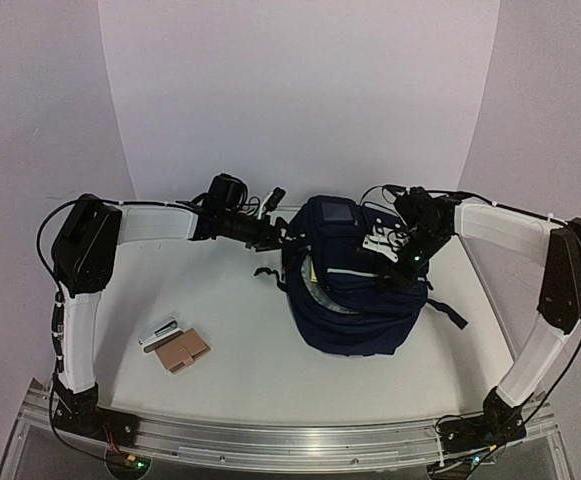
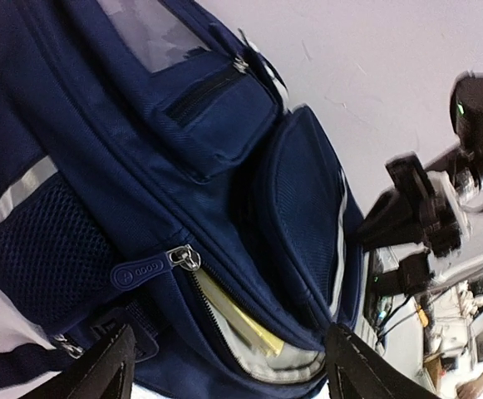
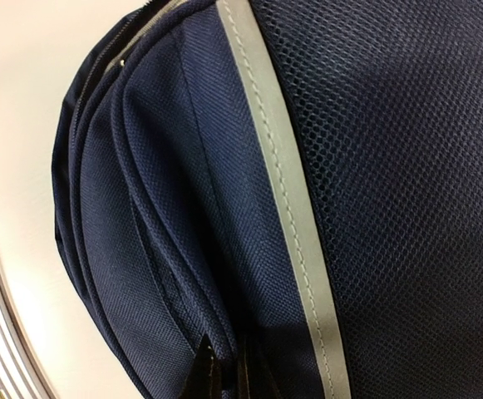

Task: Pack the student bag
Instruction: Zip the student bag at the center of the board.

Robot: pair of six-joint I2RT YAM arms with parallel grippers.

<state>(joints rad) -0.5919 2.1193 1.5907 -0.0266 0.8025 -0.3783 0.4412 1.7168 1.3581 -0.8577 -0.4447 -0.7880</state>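
Tan wallet (image 1: pixel 183 350) and small silver-white stick (image 1: pixel 158 332) at far left on the white table (image 1: pixel 240 400), just beside each other, well apart from both claws and not yet packed. Further right, left gripper (image 1: pixel 275 232) spread wide, nothing between its fingertips (image 2: pixel 100 370), aimed at the left flank of the student bag (image 1: pixel 355 290). Straight ahead of that claw: zipper pull (image 2: pixel 183 258) and a part-open compartment slit with the edge of a yellow pad (image 2: pixel 241 320) showing inside. Bag mid-table, a little right of centre, long axis running from the near edge toward the back wall, white-patch end farthest. On the right, right gripper (image 1: pixel 395 252) closed tight against the bag's upper right side, tips down at a seam beside the grey reflective strip (image 3: pixel 283 191); pinching fabric or merely touching, impossible to tell. Judged nearer to the loose items: the left arm, with the open slit facing its side.
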